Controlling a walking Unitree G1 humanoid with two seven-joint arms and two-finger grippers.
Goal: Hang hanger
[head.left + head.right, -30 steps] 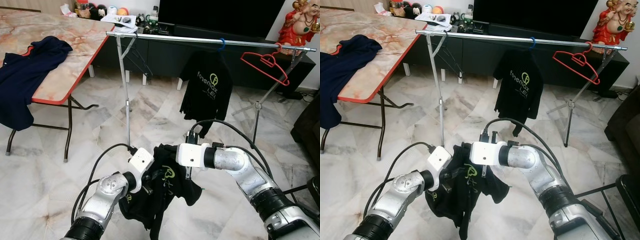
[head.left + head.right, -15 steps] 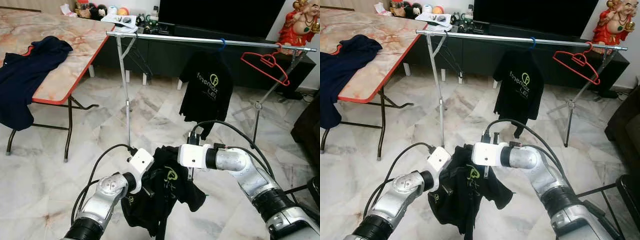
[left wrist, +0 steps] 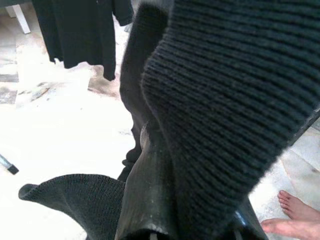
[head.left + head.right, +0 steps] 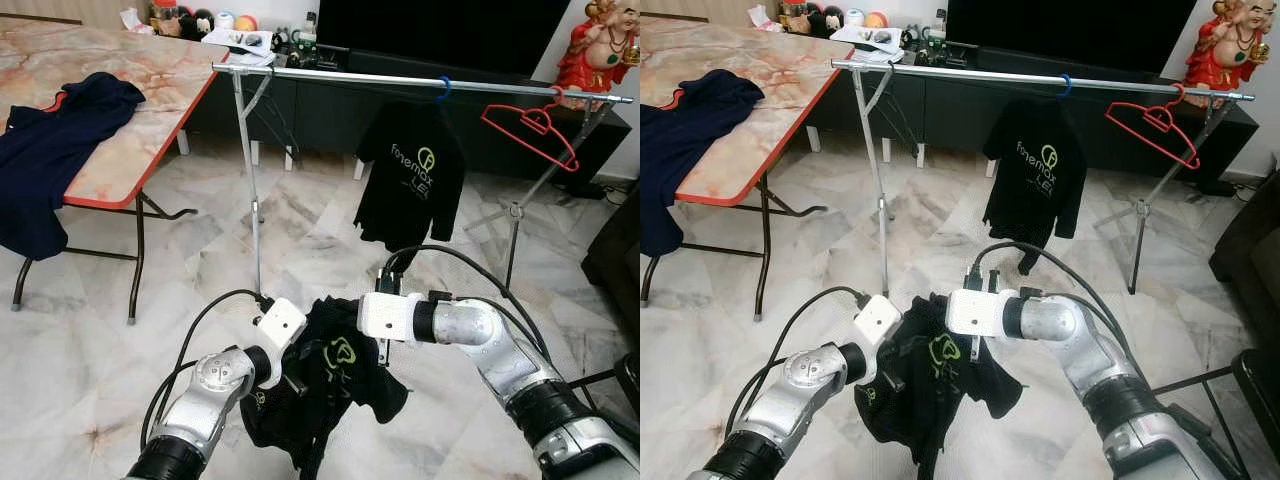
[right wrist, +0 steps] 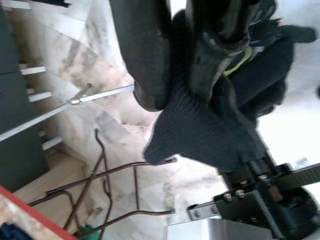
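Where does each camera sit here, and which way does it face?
Head stereo pair: looks forward and down at both silver arms holding a black shirt before the clothes rail.
Left wrist: looks along the left gripper into the shirt's knit.
Right wrist: looks along the right gripper, fabric between its fingers, table legs beyond.
Shared: the held shirt.

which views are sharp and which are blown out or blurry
Both eye views are sharp and evenly lit, the black shirt crisp between the left hand and right hand; left wrist view has an overexposed floor; right wrist view is soft and tilted.
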